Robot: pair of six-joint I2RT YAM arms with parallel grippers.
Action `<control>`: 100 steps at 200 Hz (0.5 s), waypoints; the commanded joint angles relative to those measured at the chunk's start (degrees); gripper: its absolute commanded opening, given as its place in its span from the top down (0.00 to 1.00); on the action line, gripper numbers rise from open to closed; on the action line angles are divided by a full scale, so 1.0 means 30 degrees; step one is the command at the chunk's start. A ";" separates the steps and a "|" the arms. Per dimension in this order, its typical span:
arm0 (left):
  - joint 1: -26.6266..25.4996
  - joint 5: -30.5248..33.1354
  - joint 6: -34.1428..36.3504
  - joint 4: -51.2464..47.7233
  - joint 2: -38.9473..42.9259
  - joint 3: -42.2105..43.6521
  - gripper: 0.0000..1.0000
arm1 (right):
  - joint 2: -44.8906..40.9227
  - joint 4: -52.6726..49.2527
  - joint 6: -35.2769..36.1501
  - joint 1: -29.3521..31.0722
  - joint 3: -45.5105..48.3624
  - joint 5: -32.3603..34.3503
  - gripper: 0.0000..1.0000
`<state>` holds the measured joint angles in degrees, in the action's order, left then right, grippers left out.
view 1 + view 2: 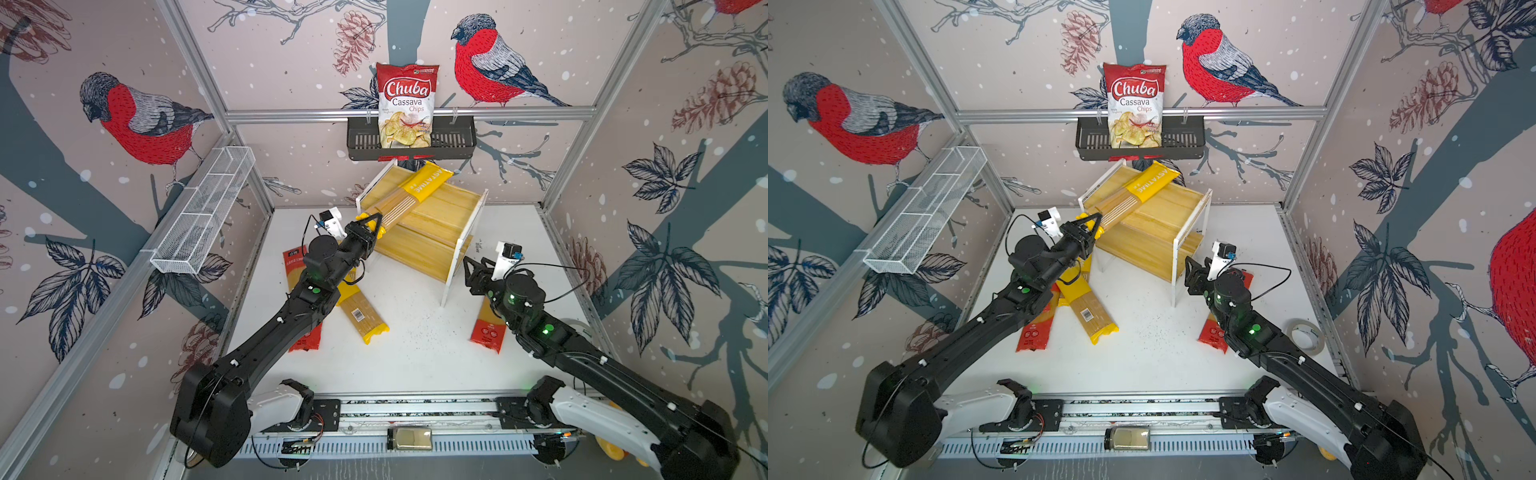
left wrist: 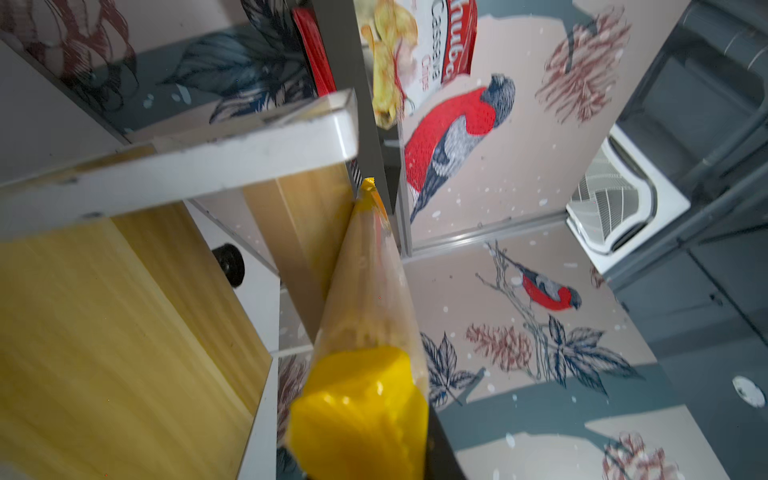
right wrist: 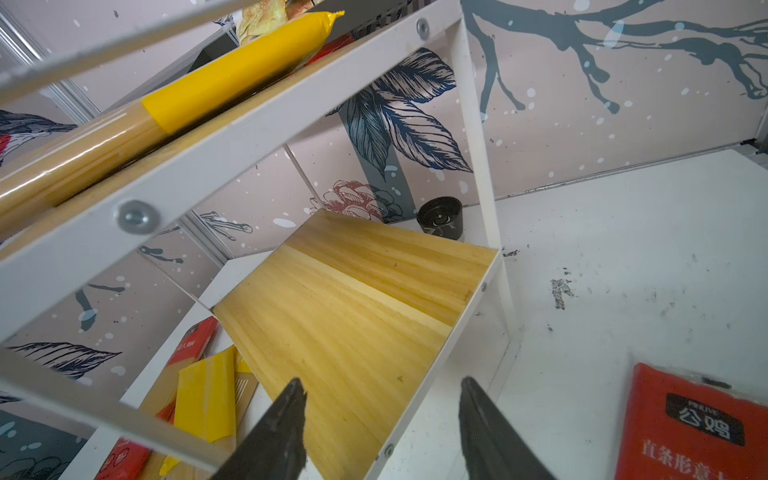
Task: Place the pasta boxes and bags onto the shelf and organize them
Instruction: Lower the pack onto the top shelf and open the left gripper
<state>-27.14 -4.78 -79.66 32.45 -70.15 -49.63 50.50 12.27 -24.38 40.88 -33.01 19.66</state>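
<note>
Top views: left claw [image 1: 374, 224] is clamping the near end of a yellow bag [image 1: 415, 193]. The bag is lying slantwise across the top tier of the shelf [image 1: 453, 203], its near end sticking out past the left frame.
Left wrist: is showing the same grip, with the bag's yellow end pinched and its body running along the top board.
Right claw [image 3: 382, 381]: is hanging released and empty just beside the shelf's right frame, facing the bare lower tier.
Done: I'm reading one bag as on the shelf, not yet squared up or let go.
Left to do: a red pack [image 1: 293, 266] and a second yellow bag [image 1: 363, 311] are lying crossed under the left arm. The other red pack [image 1: 490, 328] is lying under the right arm. More may be hiding under the arms, cannot tell.
Table [image 1: 415, 361]: white and flat, carrying scattered dark specks.
Room: bird wallpaper is covering the framed walls. A black basket [image 1: 457, 137] on the back rail is holding a chips bag [image 1: 407, 104]. A wire tray [image 1: 203, 212] is hanging on the left wall.
</note>
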 commanded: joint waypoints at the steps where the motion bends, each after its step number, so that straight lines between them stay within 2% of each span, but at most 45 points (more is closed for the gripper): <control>1: -0.0626 0.4372 -0.1170 0.2070 -0.0560 -0.0412 1.00 | -0.0314 -0.0047 -0.0391 0.0200 -0.0073 0.0697 0.41; 41: -0.1065 0.4624 -0.0809 0.2375 -0.2044 -0.1393 1.00 | -0.0708 -0.0279 -0.0575 0.0426 0.0136 0.1048 0.41; 74: -0.1151 0.5540 0.1076 0.0775 -0.1110 -0.1638 1.00 | -0.0767 -0.0320 -0.0709 0.0623 0.0158 0.1179 0.41; 100: -0.1158 0.5844 0.1399 0.0930 -0.0713 -0.1133 1.00 | -0.0423 -0.0114 -0.0733 0.0785 0.0093 0.1210 0.41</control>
<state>-30.59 9.54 -78.04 30.74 -73.36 -53.65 48.53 11.44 -25.87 42.83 -32.58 22.26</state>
